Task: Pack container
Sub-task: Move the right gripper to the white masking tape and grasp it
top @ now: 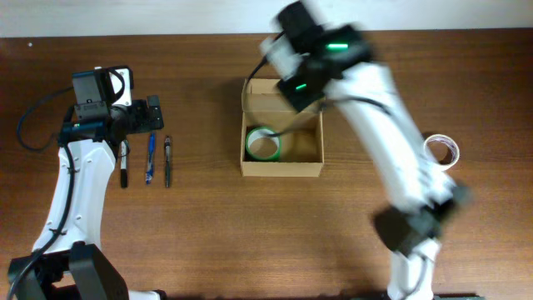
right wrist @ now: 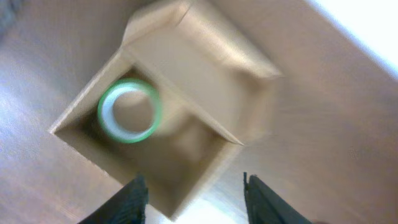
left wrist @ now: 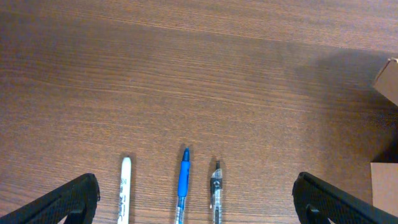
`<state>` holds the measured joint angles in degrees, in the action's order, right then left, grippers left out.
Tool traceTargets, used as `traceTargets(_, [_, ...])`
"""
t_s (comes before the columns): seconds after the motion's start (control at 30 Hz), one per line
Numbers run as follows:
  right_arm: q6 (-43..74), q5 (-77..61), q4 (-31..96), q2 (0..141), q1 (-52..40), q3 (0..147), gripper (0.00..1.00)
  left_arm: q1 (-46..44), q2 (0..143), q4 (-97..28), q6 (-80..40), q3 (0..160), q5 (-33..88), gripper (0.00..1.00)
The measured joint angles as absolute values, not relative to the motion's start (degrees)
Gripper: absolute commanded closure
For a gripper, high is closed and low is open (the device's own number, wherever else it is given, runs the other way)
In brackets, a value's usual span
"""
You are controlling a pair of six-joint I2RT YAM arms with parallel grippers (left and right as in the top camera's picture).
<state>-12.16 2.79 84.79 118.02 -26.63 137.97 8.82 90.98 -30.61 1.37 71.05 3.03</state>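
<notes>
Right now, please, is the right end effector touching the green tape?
Apart: the right wrist view shows the green tape well clear of the end effector.

Brown wood-grain desk point(top: 208, 225). Left side: white pen point(left wrist: 124, 190), blue pen point(top: 151, 158), dark pen point(top: 167, 161), side by side, roughly parallel, not touching. Centre: open tan cardboard container point(top: 281, 170). Far right, well apart: pale tape roll point(top: 442, 148).

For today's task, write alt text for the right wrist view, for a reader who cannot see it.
A blurred look down into the open cardboard container, with a green tape roll lying in one corner of it. The right gripper, its two dark fingers apart and empty, shows at the bottom edge, and a wooden table lies around the container.
</notes>
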Motion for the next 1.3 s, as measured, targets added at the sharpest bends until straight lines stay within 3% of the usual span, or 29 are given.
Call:
traceTargets(0.1, [-10.41, 3.64, 82.15, 105.34, -18.7, 136.88, 0.45, 8.82, 90.98, -30.61, 1.34, 71.05, 3.05, 0.01])
traceTargets(0.17, [-8.88, 4.27, 79.02, 96.68, -8.58, 133.01, 0.39, 8.82, 90.98, -30.61, 1.34, 71.05, 3.05, 0.01])
traceTargets(0.27, [-5.58, 5.34, 75.68, 88.4, 7.38, 124.92, 0.39, 8.82, 90.98, -30.61, 1.34, 71.05, 3.07, 0.01])
traceTargets(0.4, [-0.51, 2.81, 74.91, 87.11, 22.11, 114.61, 0.39, 8.82, 90.98, -30.63, 1.34, 71.05, 3.05, 0.01])
traceTargets(0.53, [3.57, -0.62, 72.55, 92.97, 30.81, 102.94, 0.38, 8.82, 90.98, -30.61, 1.34, 71.05, 3.05, 0.01])
traceTargets(0.8, [6.66, -3.18, 63.4, 103.74, 35.44, 88.01, 0.4, 8.82, 90.98, -30.61, 1.34, 71.05, 3.07, 0.01])
traceTargets(1.3, [11.68, -3.99, 56.07, 114.37, 32.34, 86.96, 0.43, 8.82, 90.98, -30.63, 1.34, 71.05, 3.05, 0.01])
